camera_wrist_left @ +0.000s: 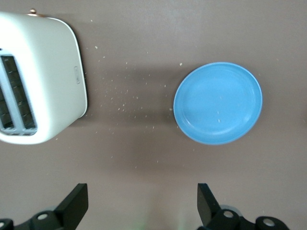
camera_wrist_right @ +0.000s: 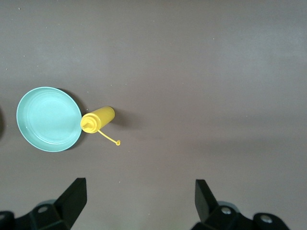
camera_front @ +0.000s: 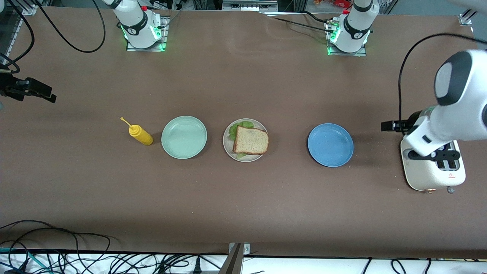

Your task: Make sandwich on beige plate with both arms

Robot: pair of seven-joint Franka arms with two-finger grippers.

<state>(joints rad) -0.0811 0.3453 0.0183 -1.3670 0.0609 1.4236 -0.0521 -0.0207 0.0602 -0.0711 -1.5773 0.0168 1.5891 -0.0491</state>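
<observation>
The beige plate (camera_front: 226, 146) sits mid-table. On it a brown bread slice (camera_front: 250, 140) lies over a ruffled green lettuce leaf (camera_front: 239, 127) that sticks out at the edges; what is under the lettuce is hidden. My left gripper (camera_front: 391, 125) (camera_wrist_left: 142, 191) hangs open and empty, high over the bare table between the blue plate and the toaster. My right gripper (camera_front: 40, 93) (camera_wrist_right: 139, 187) also stands open and empty, high over the table at the right arm's end. Both are well away from the sandwich.
A yellow squeeze bottle (camera_front: 140, 135) (camera_wrist_right: 97, 120) lies beside a mint-green plate (camera_front: 184, 137) (camera_wrist_right: 48, 119) toward the right arm's end. A blue plate (camera_front: 330, 144) (camera_wrist_left: 218, 103) and a white toaster (camera_front: 432, 175) (camera_wrist_left: 41, 76) stand toward the left arm's end, with crumbs between them.
</observation>
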